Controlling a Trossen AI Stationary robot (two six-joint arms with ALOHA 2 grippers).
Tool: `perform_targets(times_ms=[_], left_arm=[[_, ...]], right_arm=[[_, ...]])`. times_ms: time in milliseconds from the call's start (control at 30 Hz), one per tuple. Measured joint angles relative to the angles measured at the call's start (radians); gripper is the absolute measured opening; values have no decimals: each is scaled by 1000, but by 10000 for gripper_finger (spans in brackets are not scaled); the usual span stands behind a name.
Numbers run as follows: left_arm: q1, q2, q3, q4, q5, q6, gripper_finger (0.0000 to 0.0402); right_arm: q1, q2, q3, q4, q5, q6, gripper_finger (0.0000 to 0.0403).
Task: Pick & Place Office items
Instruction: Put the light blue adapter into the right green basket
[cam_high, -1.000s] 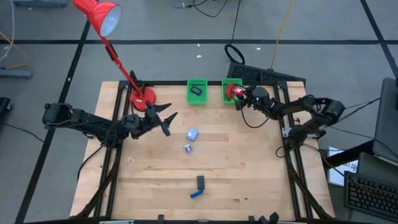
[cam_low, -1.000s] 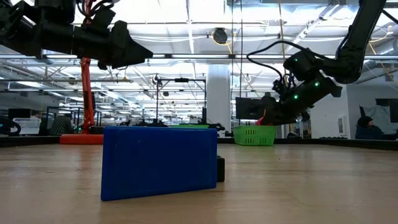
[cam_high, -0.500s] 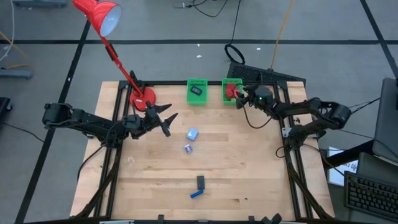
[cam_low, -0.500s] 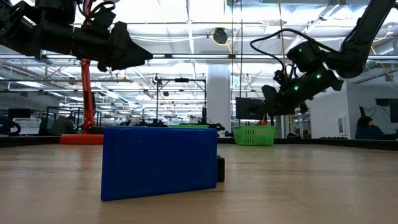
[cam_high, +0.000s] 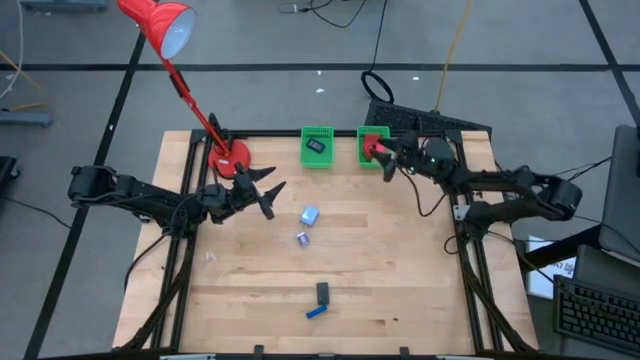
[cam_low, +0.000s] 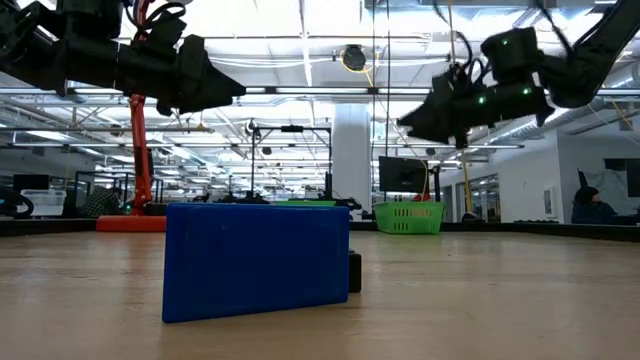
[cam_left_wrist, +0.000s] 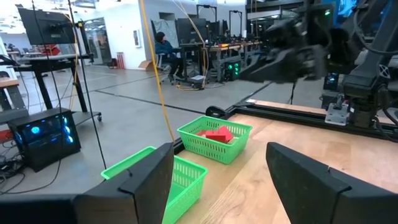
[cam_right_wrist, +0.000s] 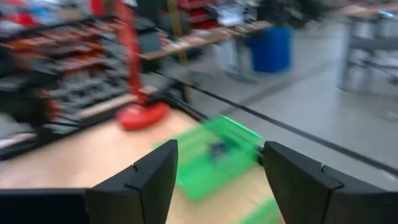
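My left gripper (cam_high: 272, 189) (cam_left_wrist: 221, 152) hovers open over the table's far left part, next to the lamp base, holding nothing. My right gripper (cam_high: 386, 158) (cam_low: 412, 120) (cam_right_wrist: 217, 149) is open and empty, high above the right green basket (cam_high: 373, 146). Red blocks (cam_left_wrist: 217, 134) lie in that basket. A black piece (cam_high: 316, 145) lies in the left green basket (cam_high: 318, 148). On the table rest a pale blue cube (cam_high: 310, 215), a small purple-and-silver bit (cam_high: 301, 238), a black oblong (cam_high: 323, 292) and a blue oblong (cam_high: 316, 312) (cam_low: 255, 262).
The red desk lamp stands with its base (cam_high: 229, 157) at the far left, its arm reaching out past the table. Both baskets sit at the far edge. A tiny pale bit (cam_high: 211, 257) lies toward the left side. Bare wood spreads across the middle and right.
My right gripper has risen from just over the right green basket to well above it, tipping from a downward slant to nearly level. My left arm has kept still. The pieces on the table have not moved.
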Motion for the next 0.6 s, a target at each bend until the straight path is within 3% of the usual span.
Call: perform_targets(times_ms=[133,233,333,600], left_arm=[[-1,0,0,-5,1,-37,246],[-13,0,0,-46,21,-157,242],[-17,0,0,-92,112,-248,239],[-24,0,0,-137,317,-465,229]], right_arm=[[48,-17,0,62,-109,0,218],[88,-23,0,92,-173,0,217],[128,-23,0,103,-219,0,218],[250,-23,0,104,-220,0,216]])
